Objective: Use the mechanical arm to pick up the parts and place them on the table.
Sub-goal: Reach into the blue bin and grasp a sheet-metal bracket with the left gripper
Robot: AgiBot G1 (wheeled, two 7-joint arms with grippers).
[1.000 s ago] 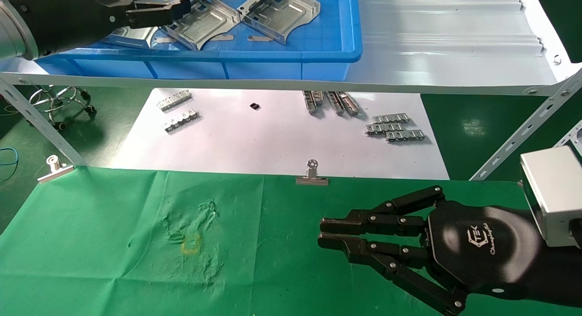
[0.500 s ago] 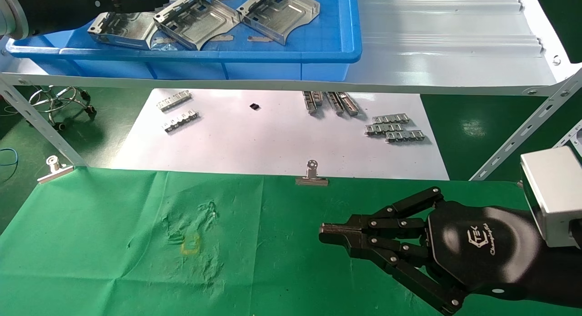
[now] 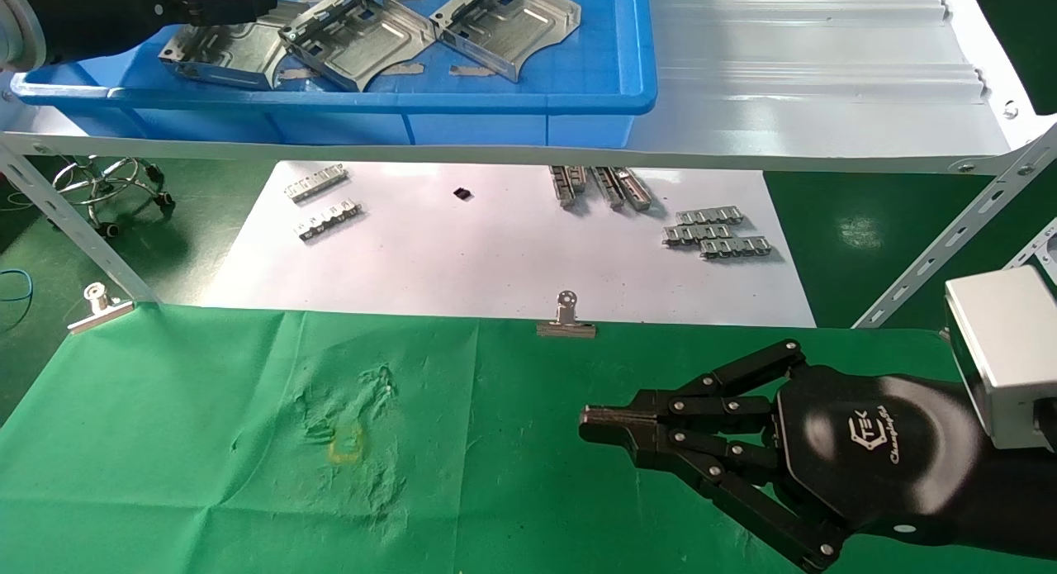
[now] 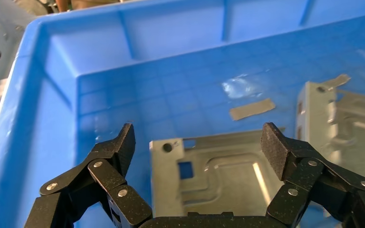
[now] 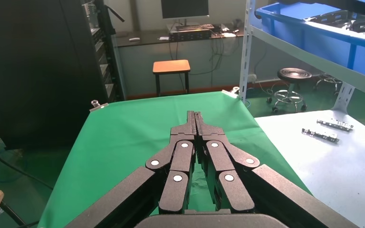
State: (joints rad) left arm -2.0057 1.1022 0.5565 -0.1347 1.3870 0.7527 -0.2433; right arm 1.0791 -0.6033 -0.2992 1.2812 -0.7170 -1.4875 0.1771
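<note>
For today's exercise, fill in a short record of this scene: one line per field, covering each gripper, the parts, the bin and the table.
left gripper: jaws open, in the blue bin, straddling the leftmost part without touching it
right gripper: jaws shut, holding nothing, over the green table
parts: three silver trays in the bin; the other two lie further right
table: no part on it; binder clip on its far edge
white sheet: small clip strips
</note>
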